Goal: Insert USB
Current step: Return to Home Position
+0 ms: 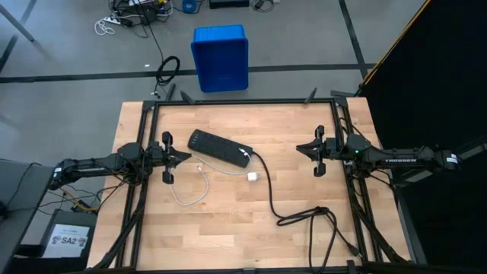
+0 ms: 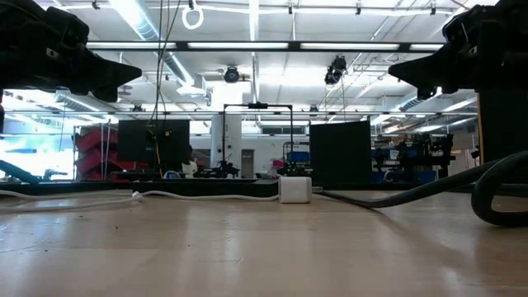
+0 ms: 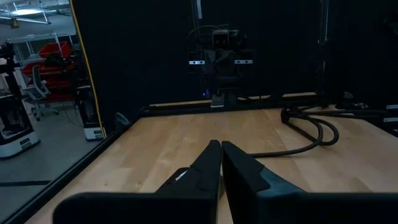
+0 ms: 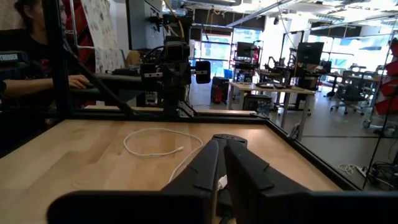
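Lying loose on the wooden table (image 1: pixel 228 240), the white USB cable (image 1: pixel 206 183) curls in a slack loop just out in front of the left gripper (image 1: pixel 186 157) and a little to one side of its tips. Neither arm touches it. Only one of its plug ends looks free. The small white charger block (image 1: pixel 252 176) sits right beside the cable, farther out from the left jaws, roughly midway in the stretch between them and the right gripper (image 1: pixel 300 148).

Both pairs of jaws are pressed together tip to tip with nothing between them. They hang above the wood and point at each other across the table.

A long black power strip (image 1: pixel 219 147) lies slanted just past the left jaws' tips. A thick black cord (image 1: pixel 272 199) runs from its end, passes right beside the charger block, then loops loosely on the right gripper's side of the table.

Off the table, a blue bin (image 1: pixel 221 57) stands on the floor; I cannot tell whether anything is in it. A person in a dark sleeve (image 4: pixel 28 68) sits beyond the left arm's side.
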Robot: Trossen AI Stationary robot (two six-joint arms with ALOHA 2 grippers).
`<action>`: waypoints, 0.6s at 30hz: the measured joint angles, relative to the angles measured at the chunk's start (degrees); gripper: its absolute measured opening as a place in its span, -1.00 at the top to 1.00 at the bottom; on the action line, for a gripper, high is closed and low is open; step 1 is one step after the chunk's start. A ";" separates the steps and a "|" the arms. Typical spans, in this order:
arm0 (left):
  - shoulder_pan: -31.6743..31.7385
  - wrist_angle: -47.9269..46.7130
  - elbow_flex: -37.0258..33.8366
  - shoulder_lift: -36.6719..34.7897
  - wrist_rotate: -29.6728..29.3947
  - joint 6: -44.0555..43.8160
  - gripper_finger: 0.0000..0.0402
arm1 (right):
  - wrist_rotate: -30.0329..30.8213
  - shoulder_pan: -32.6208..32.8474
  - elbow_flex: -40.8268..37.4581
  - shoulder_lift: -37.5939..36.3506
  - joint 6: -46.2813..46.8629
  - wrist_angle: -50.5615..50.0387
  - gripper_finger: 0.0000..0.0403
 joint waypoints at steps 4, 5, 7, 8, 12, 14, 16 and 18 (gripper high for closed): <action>0.02 0.00 0.00 0.02 0.02 0.02 1.00 | 0.00 -0.01 0.00 0.00 0.00 -0.02 0.99; 0.00 0.02 0.00 0.00 0.00 0.00 1.00 | 0.00 -0.02 0.00 0.01 0.00 0.00 1.00; 0.00 0.00 0.00 0.02 0.01 0.02 1.00 | 0.00 -0.02 0.00 0.00 0.00 -0.02 1.00; 0.01 0.00 0.00 0.01 0.00 0.00 1.00 | 0.00 -0.02 -0.02 0.00 0.00 -0.02 1.00; 0.01 0.00 0.00 0.00 0.00 0.02 1.00 | 0.00 -0.02 -0.01 0.00 0.00 -0.01 0.97; 0.01 0.00 0.00 0.00 0.01 0.00 1.00 | 0.00 -0.01 -0.01 0.00 0.00 -0.01 0.96; 0.02 0.00 0.00 0.00 0.00 0.00 1.00 | 0.00 -0.01 -0.01 0.01 0.00 -0.02 0.95; 0.00 0.02 0.00 0.00 0.00 0.02 1.00 | 0.00 -0.01 -0.02 0.00 0.00 -0.01 0.94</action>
